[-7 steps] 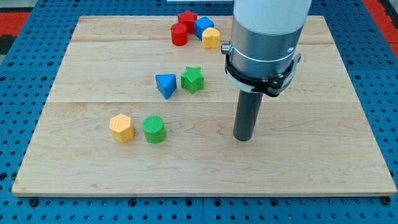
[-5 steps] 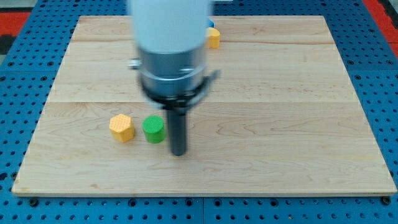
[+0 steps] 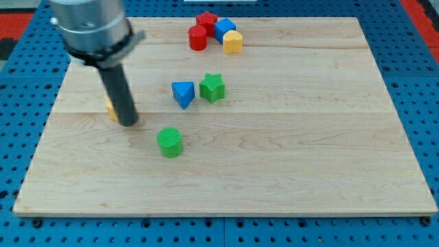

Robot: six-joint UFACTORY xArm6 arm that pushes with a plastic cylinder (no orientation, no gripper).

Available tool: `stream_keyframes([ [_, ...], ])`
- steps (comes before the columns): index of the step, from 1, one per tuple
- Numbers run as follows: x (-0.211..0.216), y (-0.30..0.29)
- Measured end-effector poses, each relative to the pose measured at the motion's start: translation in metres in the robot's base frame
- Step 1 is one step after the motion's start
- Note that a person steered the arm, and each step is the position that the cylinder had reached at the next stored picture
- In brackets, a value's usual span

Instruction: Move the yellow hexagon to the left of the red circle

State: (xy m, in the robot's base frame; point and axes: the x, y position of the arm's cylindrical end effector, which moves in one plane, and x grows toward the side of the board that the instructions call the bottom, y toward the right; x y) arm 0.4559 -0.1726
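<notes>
The yellow hexagon (image 3: 110,108) is at the board's left, mostly hidden behind my rod; only a sliver shows at the rod's left edge. My tip (image 3: 128,124) rests on the board, touching or just below and right of the hexagon. The red circle (image 3: 197,38) stands at the view's top centre, far up and right of the hexagon.
A red star (image 3: 206,20), a blue block (image 3: 224,29) and a yellow block (image 3: 233,42) cluster by the red circle. A blue triangle (image 3: 182,93) and green star (image 3: 212,88) sit mid-board. A green cylinder (image 3: 169,142) lies right of my tip.
My tip has swept from the board's right past the green cylinder to the left. The yellow hexagon has moved up and left from beside the green cylinder.
</notes>
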Motion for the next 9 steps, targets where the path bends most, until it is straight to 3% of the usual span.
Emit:
stream_keyframes([
  [1, 0.019, -0.041],
  [2, -0.042, -0.038],
  [3, -0.084, 0.009],
  [4, -0.066, -0.049],
  [5, -0.016, -0.014],
  [6, -0.019, 0.021],
  [7, -0.075, 0.014],
  [8, -0.088, 0.012],
  [9, -0.104, 0.061],
])
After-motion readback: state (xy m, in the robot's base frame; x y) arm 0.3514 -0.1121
